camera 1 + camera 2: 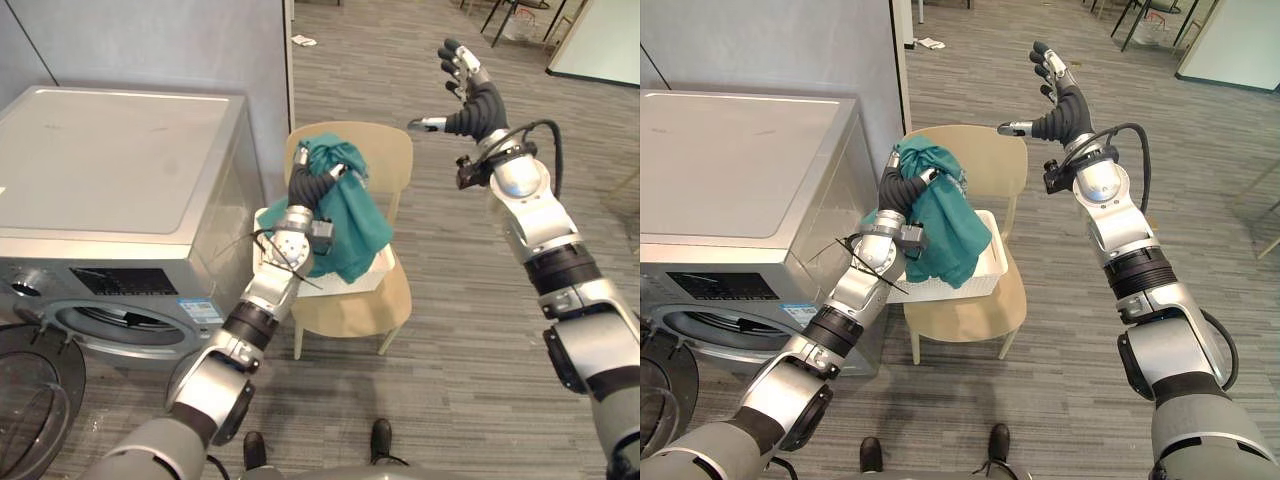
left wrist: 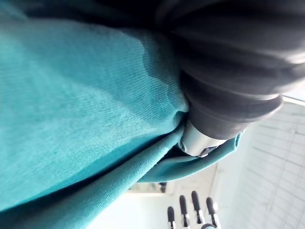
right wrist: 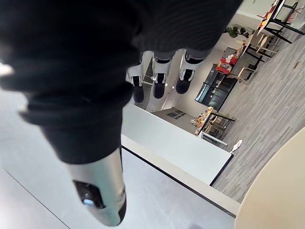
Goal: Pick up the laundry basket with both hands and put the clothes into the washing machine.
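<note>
The teal cloth (image 1: 355, 215) hangs bunched from the left hand (image 1: 308, 186), lifted above the white basket (image 1: 987, 268), with its lower folds draping down over the basket's near rim. The left hand grips the cloth at its top, fingers curled into the fabric; in the left wrist view the thumb (image 2: 198, 142) presses a fold tight. The basket sits on the seat of a beige chair (image 1: 388, 160), not held by either hand. The right hand (image 1: 472, 98) is raised in the air well apart from the cloth, above and to the right of the chair's back, its fingers spread and straight, holding nothing. The washer (image 1: 110, 170) stands just to the left of the chair, its round door (image 1: 35, 400) swung open at the front. Grey plank floor (image 1: 470, 330) lies around the chair.
</note>
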Tool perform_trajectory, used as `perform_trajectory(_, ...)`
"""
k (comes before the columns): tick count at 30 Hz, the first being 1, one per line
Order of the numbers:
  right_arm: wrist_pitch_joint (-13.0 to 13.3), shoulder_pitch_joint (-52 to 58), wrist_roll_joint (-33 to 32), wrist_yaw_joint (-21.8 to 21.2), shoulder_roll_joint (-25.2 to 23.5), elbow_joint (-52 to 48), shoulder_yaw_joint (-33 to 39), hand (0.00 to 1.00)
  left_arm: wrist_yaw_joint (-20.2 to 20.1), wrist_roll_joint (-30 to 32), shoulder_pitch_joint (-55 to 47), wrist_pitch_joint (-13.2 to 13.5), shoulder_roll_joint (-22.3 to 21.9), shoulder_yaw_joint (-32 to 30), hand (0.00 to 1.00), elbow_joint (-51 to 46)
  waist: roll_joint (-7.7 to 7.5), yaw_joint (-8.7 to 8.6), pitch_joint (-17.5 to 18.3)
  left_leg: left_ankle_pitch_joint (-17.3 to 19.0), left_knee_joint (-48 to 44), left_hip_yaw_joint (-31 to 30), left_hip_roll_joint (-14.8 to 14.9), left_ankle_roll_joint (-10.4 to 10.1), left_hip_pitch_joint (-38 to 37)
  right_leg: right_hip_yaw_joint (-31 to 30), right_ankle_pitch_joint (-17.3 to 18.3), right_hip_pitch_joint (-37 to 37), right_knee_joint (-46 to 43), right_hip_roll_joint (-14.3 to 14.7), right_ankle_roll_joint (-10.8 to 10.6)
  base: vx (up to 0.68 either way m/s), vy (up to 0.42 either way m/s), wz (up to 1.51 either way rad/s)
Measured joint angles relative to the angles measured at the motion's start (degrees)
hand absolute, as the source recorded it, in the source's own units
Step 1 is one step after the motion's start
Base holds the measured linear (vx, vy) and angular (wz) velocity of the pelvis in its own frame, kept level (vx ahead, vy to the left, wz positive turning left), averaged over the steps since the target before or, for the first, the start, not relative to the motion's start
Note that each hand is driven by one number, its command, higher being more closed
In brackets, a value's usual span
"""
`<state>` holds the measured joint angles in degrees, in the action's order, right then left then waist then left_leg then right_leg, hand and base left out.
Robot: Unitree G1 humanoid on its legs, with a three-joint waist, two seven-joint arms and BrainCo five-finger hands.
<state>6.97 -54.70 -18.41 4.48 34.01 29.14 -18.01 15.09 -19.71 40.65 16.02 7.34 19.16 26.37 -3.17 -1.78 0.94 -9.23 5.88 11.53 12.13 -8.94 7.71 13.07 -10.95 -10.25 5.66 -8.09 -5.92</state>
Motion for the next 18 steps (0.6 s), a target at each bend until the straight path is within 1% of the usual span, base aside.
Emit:
perform_trajectory(3, -0.9, -0.3, 0.0, 0.6, 0.0, 1.5, 0.2, 0.00, 0.1, 0.0, 0.0, 0.0, -0.4, -0.9, 1.00, 0.0, 0.00, -0.05, -0.7, 0.0, 0.0, 0.3, 0.0, 0.0, 0.0, -0.2, 0.0, 0.0, 0.0, 0.0, 0.0, 0.00, 0.000, 0.00)
perform_trajectory(5, -0.9, -0.4, 0.0, 0.8, -0.1, 1.5, 0.4, 0.00, 0.4, 0.0, 0.0, 0.0, -0.6, -1.9, 1.00, 0.0, 0.03, -0.11, -1.2, 0.0, 0.0, 0.7, 0.0, 0.0, 0.0, -0.5, 0.0, -0.3, 0.0, 0.0, 0.0, 0.01, 0.001, -0.08)
perform_trajectory(7, -1.0, -0.3, 0.0, 1.1, -1.3, 1.5, 3.8, 0.00, 0.7, -0.2, 0.0, -0.1, -0.3, -3.2, 1.00, -0.1, 0.15, -0.10, -1.4, 0.1, 0.0, 1.2, 0.0, 0.0, 0.0, -0.8, 0.0, -0.6, 0.0, 0.0, 0.0, 0.01, 0.000, -0.12)
perform_trajectory(8, -0.9, 0.4, 0.0, 2.8, -2.5, 0.9, 8.3, 0.00, 1.5, -0.6, -0.1, -0.6, -0.2, -5.1, 1.00, -1.3, 0.32, -0.29, -1.7, 0.2, 0.0, 1.3, 0.0, 0.0, 0.1, -0.9, 0.0, -0.8, 0.0, 0.0, 0.0, 0.01, 0.000, -0.05)
perform_trajectory(10, -0.8, 2.7, 0.0, 4.2, -2.8, 0.2, 12.8, 0.00, 1.8, -0.6, -1.3, -0.8, 0.0, -7.2, 1.00, -4.5, 0.33, -0.34, -1.7, 0.2, 0.0, 1.3, 0.0, -0.1, 0.1, -0.8, -0.1, -0.8, 0.0, 0.1, 0.1, 0.00, 0.000, 0.00)
perform_trajectory(11, -0.7, 6.5, 0.1, 5.8, -3.3, -2.2, 17.4, 0.00, 2.2, -0.6, -3.1, -0.8, 0.3, -9.0, 1.00, -8.4, 0.33, -0.31, -1.7, 0.4, 0.0, 1.2, 0.1, -0.2, 0.0, -0.7, -0.1, -0.5, 0.0, 0.1, 0.1, 0.04, 0.001, 0.03)
perform_trajectory(13, -0.7, 13.4, 0.9, 8.1, -4.9, -5.7, 23.3, 0.00, 2.7, -0.6, -6.9, -0.7, 1.1, -12.8, 1.00, -14.0, 0.33, -0.35, -1.7, 0.6, -0.3, 1.1, 0.1, -0.3, -0.9, -0.7, -0.1, 0.5, 0.0, 0.1, 0.1, 0.06, 0.004, 0.03)
perform_trajectory(15, -0.9, 22.3, 3.0, 10.1, -7.1, -8.5, 29.3, 0.00, 2.8, -0.6, -12.9, -0.6, 2.5, -19.1, 1.00, -20.6, 0.37, -0.52, -1.7, 0.7, -0.4, 1.1, 0.1, -0.3, -2.1, -0.7, 0.0, 1.7, 0.0, 0.1, 0.0, 0.06, 0.007, 0.00)
perform_trajectory(16, -0.9, 24.0, 3.4, 10.5, -7.4, -8.6, 30.5, 0.00, 2.9, -0.6, -14.2, -0.6, 2.8, -20.8, 1.00, -21.8, 0.44, -0.54, -1.7, 0.7, -0.4, 1.0, 0.1, -0.2, -2.4, -0.7, 0.1, 2.0, 0.0, 0.1, 0.0, 0.00, 0.000, 0.00)
perform_trajectory(18, -0.9, 30.0, 4.7, 11.2, -8.2, -10.1, 35.2, 0.00, 2.9, -0.4, -20.1, -0.5, 3.1, -28.4, 1.00, -26.4, 1.22, -0.46, -1.8, 0.8, -0.4, 0.9, 0.1, -0.2, -2.5, -0.4, 0.3, 2.6, 0.0, 0.1, 0.0, 0.00, 0.011, 0.10)
